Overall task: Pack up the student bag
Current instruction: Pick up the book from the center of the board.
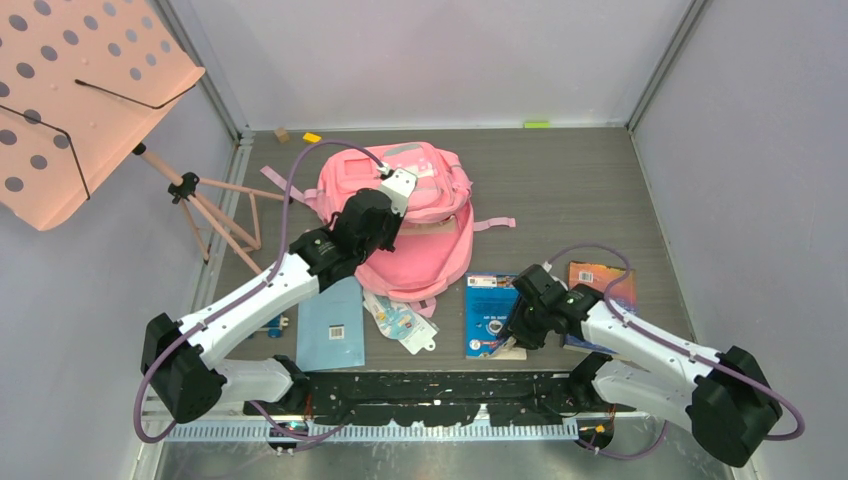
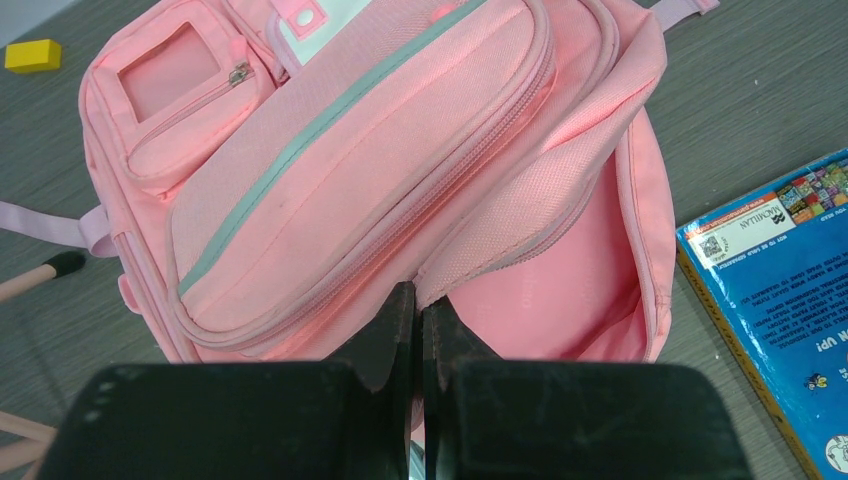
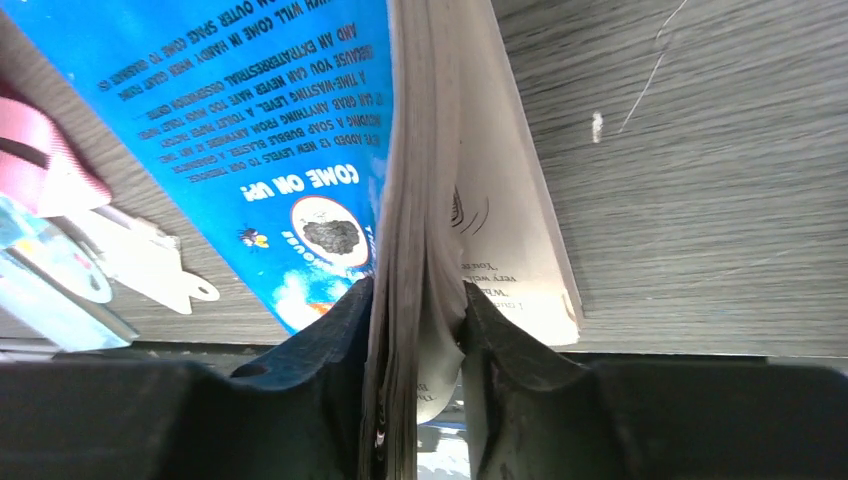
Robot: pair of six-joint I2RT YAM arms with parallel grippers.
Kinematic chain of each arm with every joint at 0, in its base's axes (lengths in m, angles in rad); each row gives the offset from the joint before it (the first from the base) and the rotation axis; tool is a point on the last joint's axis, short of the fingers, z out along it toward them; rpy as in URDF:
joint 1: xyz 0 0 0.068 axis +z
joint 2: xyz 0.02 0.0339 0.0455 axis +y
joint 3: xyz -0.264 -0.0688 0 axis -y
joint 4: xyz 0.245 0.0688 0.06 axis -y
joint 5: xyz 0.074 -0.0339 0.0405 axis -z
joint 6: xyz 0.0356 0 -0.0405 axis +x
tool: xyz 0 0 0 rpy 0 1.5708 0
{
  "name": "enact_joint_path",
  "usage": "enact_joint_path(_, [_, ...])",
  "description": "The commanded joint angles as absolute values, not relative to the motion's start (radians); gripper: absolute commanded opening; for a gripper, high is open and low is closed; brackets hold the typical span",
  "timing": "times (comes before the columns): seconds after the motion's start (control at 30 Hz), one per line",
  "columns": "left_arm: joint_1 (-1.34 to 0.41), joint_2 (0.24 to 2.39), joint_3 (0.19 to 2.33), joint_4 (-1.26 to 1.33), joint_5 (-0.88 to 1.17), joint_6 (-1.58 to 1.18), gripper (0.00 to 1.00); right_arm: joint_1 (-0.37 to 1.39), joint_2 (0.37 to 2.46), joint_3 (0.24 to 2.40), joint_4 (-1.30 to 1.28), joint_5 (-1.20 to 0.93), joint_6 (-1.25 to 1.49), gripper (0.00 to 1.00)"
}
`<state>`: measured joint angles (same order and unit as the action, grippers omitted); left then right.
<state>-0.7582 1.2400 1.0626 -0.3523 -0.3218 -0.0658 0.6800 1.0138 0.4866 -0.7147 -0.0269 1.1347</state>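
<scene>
Bag pinched at the rim, book clamped

The student bag (image 1: 440,180) lies flat on the table (image 1: 560,190), main compartment gaping. The left gripper (image 2: 415,300) has its fingers pressed together on the fabric edge of that opening. Just right of the bag, the right gripper (image 3: 415,300) is clamped across the pages of a blue book (image 3: 250,120). A light blue notebook (image 1: 331,325) sits just left of the bag's near end.

The left gripper (image 2: 412,300) pinches the student bag (image 2: 350,170) at its edge — the right gripper (image 3: 418,305) squeezes a blue book (image 3: 230,110), both arms reaching out.
</scene>
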Motion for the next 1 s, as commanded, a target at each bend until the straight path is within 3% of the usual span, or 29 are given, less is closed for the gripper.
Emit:
enact_joint_path(0.0, [-0.756, 1.233, 1.086, -0.29, -0.342, -0.057, 0.0, 0.684, 0.987, 0.411, -0.704, 0.064, 1.198, 0.27])
enact_joint_path(0.23, [-0.756, 1.229, 1.087, -0.29, -0.339, -0.057, 0.0, 0.684, 0.836, 0.456, -0.751, 0.137, 1.221, 0.01])
enact_joint_path(0.5, [-0.756, 1.218, 1.088, -0.292, -0.31, -0.067, 0.01, 0.684, 0.708, 0.64, -0.831, 0.307, 1.181, 0.01])
enact_joint_path(0.53, [-0.756, 1.217, 1.09, -0.294, -0.302, -0.07, 0.06, 0.684, 0.69, 0.661, -0.835, 0.344, 1.17, 0.01])
enact_joint_path(0.67, [-0.756, 1.207, 1.114, -0.315, -0.263, -0.091, 0.51, 0.684, 0.67, 0.78, -0.828, 0.45, 1.081, 0.01])
enact_joint_path(0.73, [-0.756, 1.194, 1.131, -0.323, -0.244, -0.105, 0.66, 0.684, 0.672, 0.853, -0.796, 0.485, 1.025, 0.0])
enact_joint_path(0.83, [-0.756, 1.166, 1.164, -0.331, -0.218, -0.151, 0.81, 0.684, 0.681, 0.913, -0.7, 0.501, 0.914, 0.01])
enact_joint_path(0.97, [-0.756, 1.131, 1.222, -0.346, -0.062, -0.272, 0.91, 0.683, 0.699, 0.966, -0.558, 0.449, 0.771, 0.01])
